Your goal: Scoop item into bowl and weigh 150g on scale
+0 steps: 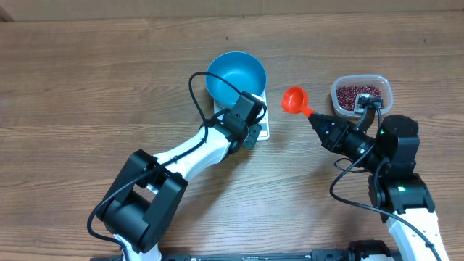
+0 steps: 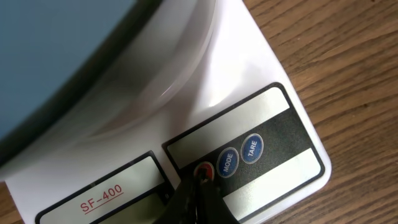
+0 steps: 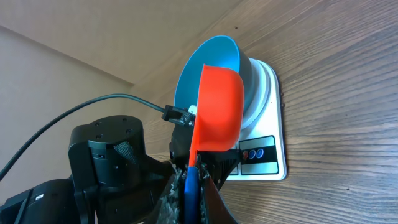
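Beans [image 1: 354, 95]: a dark red-brown heap lying in the clear tub [image 1: 385, 88] at the upper right of the overhead frame. I see none outside it.

Bowl [image 1: 235, 75]: blue, seated on the scale [image 1: 264, 127] at upper centre, its inside bare. I judge that no scooping has been done.

Scale panel: in the left wrist view the red button [image 2: 203, 169] sits at lower centre, beside the MODE button [image 2: 227, 162] and TARE button [image 2: 252, 149]. I cannot see a reading from any view.

Left gripper [image 2: 199, 190]: jaws closed with nothing between them, and its tips meet the red button. I take this as switching the scale on, or about to.

Right gripper [image 1: 320, 122]: clamped on the handle of the orange scoop [image 1: 293, 99]. It hovers over the wooden table [image 1: 87, 87], between bowl and tub, and the cup looks empty.

Progress: I read this as the setup stage. The bowl is placed and the scoop is in hand. What is left is zeroing the scale with the bowl on it, loading beans from the tub, tipping them into the bowl, and trimming to the target weight.
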